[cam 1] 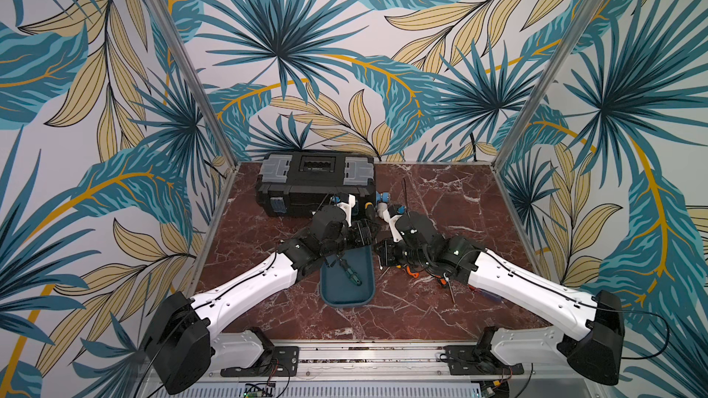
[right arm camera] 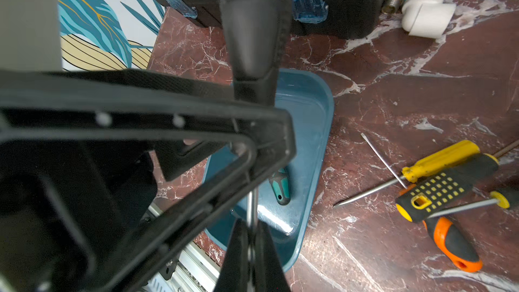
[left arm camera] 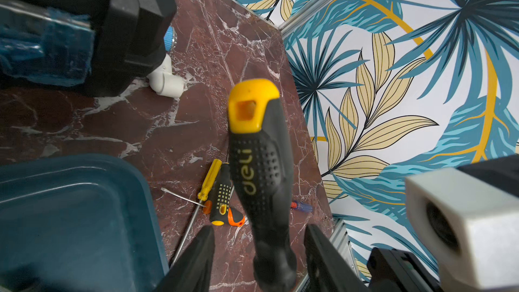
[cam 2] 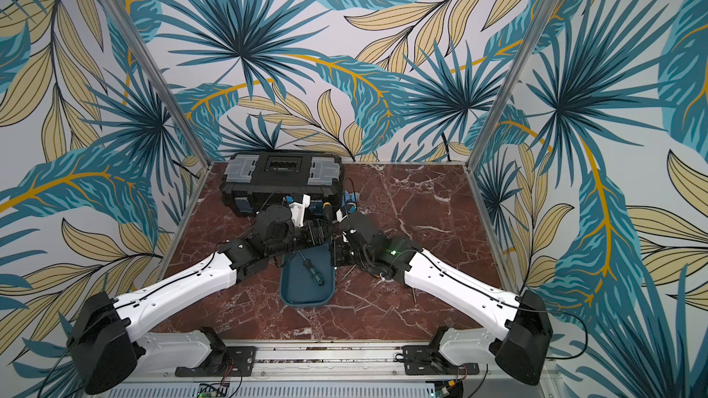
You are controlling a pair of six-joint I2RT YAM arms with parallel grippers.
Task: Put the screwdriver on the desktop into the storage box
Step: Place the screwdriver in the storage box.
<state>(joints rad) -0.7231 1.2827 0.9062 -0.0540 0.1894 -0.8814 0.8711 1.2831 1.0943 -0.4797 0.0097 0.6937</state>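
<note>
Right gripper [right arm camera: 252, 224] clamps the screwdriver [left arm camera: 261, 164] by its shaft; left gripper [left arm camera: 258, 230] straddles its handle (jaws apart).

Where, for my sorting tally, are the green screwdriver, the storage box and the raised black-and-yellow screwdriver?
green screwdriver [cam 1: 353, 276]: a top view, on its handle.
storage box [cam 1: 346, 303]: a top view, on its near rim.
black-and-yellow screwdriver [left arm camera: 261, 169]: left wrist view, on its black grip.

Perhaps seven screwdrivers [left arm camera: 258, 164], one storage box [cam 1: 344, 294], one black toolbox [cam 1: 316, 185], two pipe fittings [right arm camera: 424, 4].
</note>
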